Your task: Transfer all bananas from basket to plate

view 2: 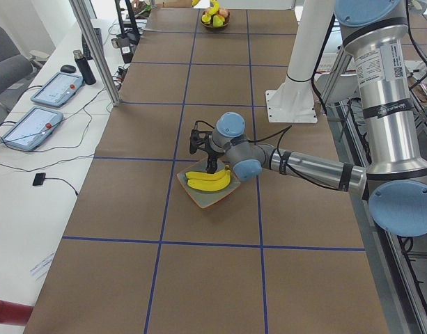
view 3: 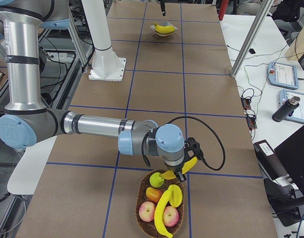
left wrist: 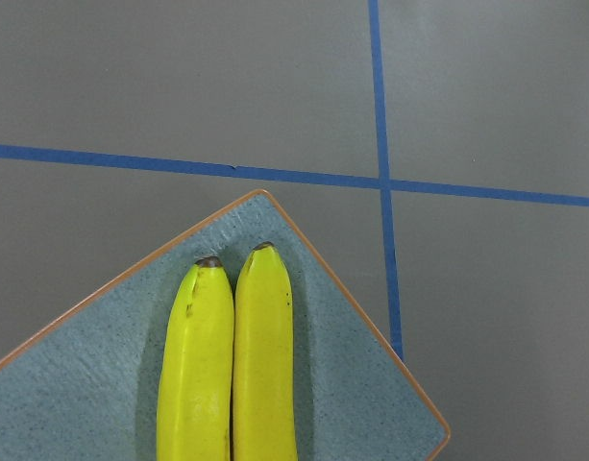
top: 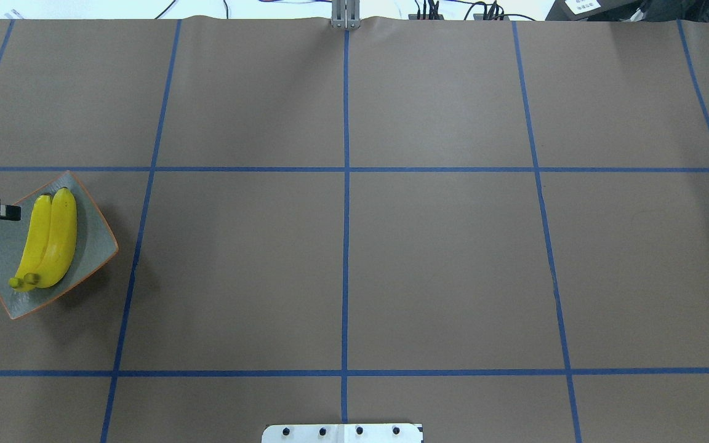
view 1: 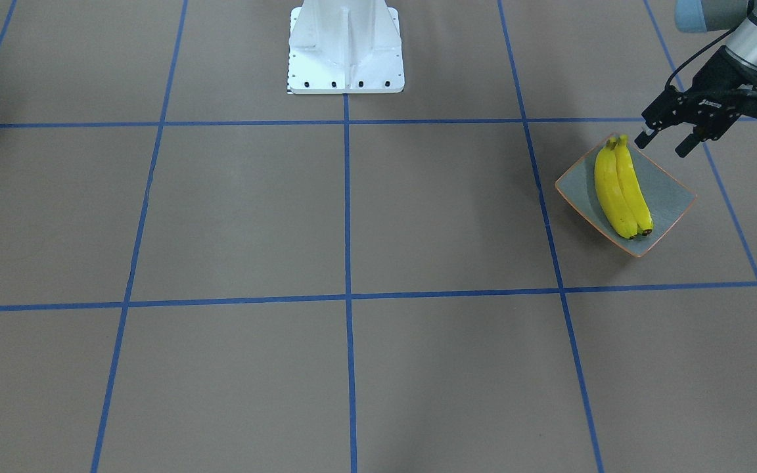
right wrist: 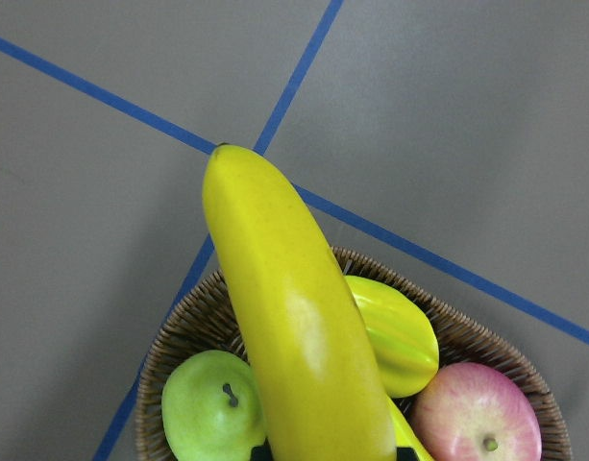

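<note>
Yellow banana (right wrist: 294, 317) fills the right wrist view, clamped in the right gripper (view 3: 184, 171) above the basket (right wrist: 169, 336). Two bananas (view 1: 621, 190) lie side by side on the plate (view 1: 671, 194); left gripper (view 1: 663, 144) hovers at its rim, jaws apart.

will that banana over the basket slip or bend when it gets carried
Held banana looks smooth and glossy, so it may slip or pivot in the right gripper. It holds its curve sticking out unsupported, so probably stiff.
</note>
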